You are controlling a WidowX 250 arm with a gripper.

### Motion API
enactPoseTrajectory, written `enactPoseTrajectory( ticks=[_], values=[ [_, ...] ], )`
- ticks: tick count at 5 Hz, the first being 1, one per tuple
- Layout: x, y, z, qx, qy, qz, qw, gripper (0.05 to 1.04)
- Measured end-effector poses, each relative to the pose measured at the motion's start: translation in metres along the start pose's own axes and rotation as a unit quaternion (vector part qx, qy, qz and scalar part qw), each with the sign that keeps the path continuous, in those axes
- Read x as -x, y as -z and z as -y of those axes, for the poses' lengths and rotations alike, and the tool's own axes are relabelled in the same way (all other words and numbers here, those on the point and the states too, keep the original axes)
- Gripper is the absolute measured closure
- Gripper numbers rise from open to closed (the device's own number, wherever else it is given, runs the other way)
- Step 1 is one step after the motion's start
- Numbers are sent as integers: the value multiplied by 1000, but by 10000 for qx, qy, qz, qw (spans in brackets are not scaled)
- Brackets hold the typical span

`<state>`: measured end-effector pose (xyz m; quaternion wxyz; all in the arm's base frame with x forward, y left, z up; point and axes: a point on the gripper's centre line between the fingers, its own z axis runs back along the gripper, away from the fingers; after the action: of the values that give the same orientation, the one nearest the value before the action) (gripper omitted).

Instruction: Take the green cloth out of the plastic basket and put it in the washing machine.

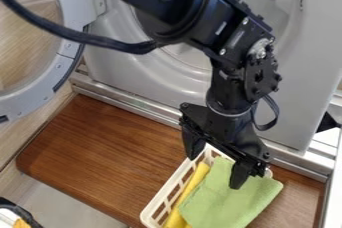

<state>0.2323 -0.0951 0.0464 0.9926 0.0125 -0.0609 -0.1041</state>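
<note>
In the camera view, the black arm is coming in from the top edge, and its gripper (215, 172) is hanging over the white plastic basket (163, 192) at the lower middle. The two fingers (241, 172) are standing wide apart, released rather than grasping, with part of the basket's slotted side and the green cloth showing in the gap between them. The finger nearer the view's left is pointing down by the basket's upper end; the other is overlapping the green cloth (229, 199) in this view. Whether that fingertip is touching the fabric or hovering just above it, I cannot tell.

The green cloth is lying in the basket, its top surface spreading fairly flat and its right-hand corner reaching out past the basket's side. A yellow cloth (192, 186) is resting beside it, along the basket's left inner side, and is partly running under the green one.

The basket is sitting on a brown wooden board (100, 154) in front of the washing machine (137, 83), whose round opening is facing the board behind the arm. The machine's door (27, 103) is standing open at the left edge. A black cable (100, 42) is curving from the left edge to the arm.
</note>
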Motion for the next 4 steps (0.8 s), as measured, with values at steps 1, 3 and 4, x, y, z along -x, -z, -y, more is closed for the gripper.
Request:
enactPoseTrajectory(
  ticks=[1, 3, 4],
  values=[
    [3, 6, 0, -49, -37, -143, 9999, 84],
    [-29, 26, 54, -291, 213, -216, 9991, 83],
    [-41, 37, 68, -311, 329, -332, 9984, 84]
  ],
)
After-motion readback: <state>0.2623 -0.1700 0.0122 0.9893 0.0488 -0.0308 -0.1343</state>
